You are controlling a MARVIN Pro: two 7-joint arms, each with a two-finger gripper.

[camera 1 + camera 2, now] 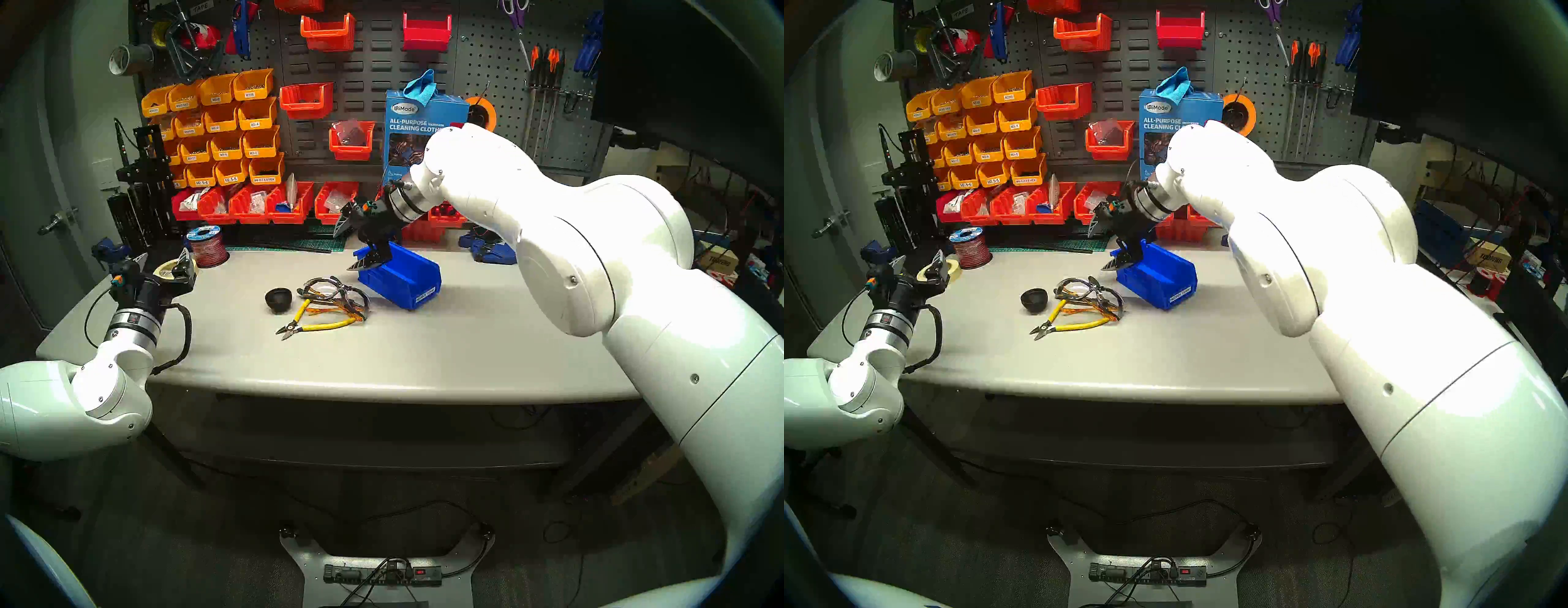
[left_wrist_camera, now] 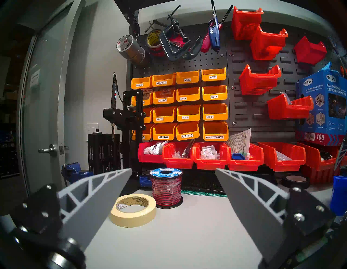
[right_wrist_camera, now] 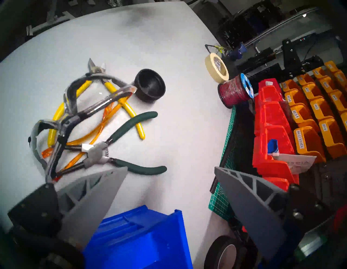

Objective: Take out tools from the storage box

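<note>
Left pincer (image 1: 163, 265): spread wide, empty, parked at the table's (image 1: 424, 352) left edge just short of the masking tape roll (image 2: 133, 210) and the red wire spool (image 2: 166, 186). Not involved at this moment.

Centre of table: the tools lie in one loose pile. Black cup-shaped piece (image 1: 278, 298) furthest left, upright, touching the tip of one arm of the safety glasses (image 3: 75, 112). The glasses lie over the yellow-handled cutters (image 1: 316, 325). Green-handled pliers (image 3: 122, 146) are tangled under the glasses' orange arms, visible only from the right wrist view.

Storage box (image 1: 401, 276): just right of the pile, upright with its mouth away from the tools. Interior not visible; probably emptied, cannot confirm.

Right pincer (image 1: 358, 244): spread, pinching nothing, angled down and leftward above the box's raised back edge. Lower finger (image 1: 365, 263) looks very close to that edge; contact unclear.

Judgement: tools appear out, so the step in hand is clearing away from the box. To do it well: lift straight off the rim, keep the fingers apart so they do not snag the wall, avoid sweeping across the pile, and check the box interior before finishing.
</note>
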